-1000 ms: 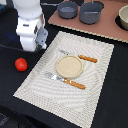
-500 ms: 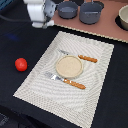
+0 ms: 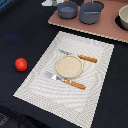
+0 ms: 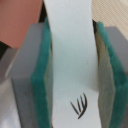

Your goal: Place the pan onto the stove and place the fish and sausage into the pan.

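In the wrist view my gripper (image 4: 72,85) is shut on the fish (image 4: 67,45), a flat white strip with a small black mark, clamped between the green pads (image 4: 41,95). In the exterior view only a white bit of the fish (image 3: 47,2) shows at the top edge, beside the dark grey pan (image 3: 67,9). The pan stands on the pinkish-brown stove (image 3: 102,27); its handle is not discernible. The red tomato (image 3: 20,64) lies on the black table, on the exterior view's left of the placemat.
A larger grey pot (image 3: 91,12) stands on the stove next to the pan. A pale bowl (image 3: 123,18) shows at the right edge. The striped placemat (image 3: 35,80) carries a tan plate (image 3: 68,66) and two orange-handled utensils (image 3: 75,84).
The arm has moved from the left of the placemat up toward the stove and the pan, and is now almost out of the exterior view. The tomato has not moved.
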{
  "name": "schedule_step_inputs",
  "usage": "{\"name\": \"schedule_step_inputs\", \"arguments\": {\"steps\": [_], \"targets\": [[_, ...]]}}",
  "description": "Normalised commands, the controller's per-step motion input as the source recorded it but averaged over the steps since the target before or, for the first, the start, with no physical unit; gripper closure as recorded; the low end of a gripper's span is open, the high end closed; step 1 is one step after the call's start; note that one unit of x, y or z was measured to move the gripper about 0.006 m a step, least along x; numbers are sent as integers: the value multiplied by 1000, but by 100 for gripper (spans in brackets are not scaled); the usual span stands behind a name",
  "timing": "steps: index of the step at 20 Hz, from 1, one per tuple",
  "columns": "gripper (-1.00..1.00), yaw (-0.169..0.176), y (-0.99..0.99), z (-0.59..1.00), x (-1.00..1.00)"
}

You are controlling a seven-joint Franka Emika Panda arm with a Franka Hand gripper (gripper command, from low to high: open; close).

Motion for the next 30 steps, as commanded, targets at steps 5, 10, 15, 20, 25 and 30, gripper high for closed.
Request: {"name": "schedule_step_inputs", "arguments": {"steps": [5,10,15,20,25,30], "targets": [[100,0,847,19,540],[100,-6,795,0,560],[100,-5,690,-50,515],[100,0,479,-163,365],[100,4,253,-247,53],[-100,10,325,6,0]]}}
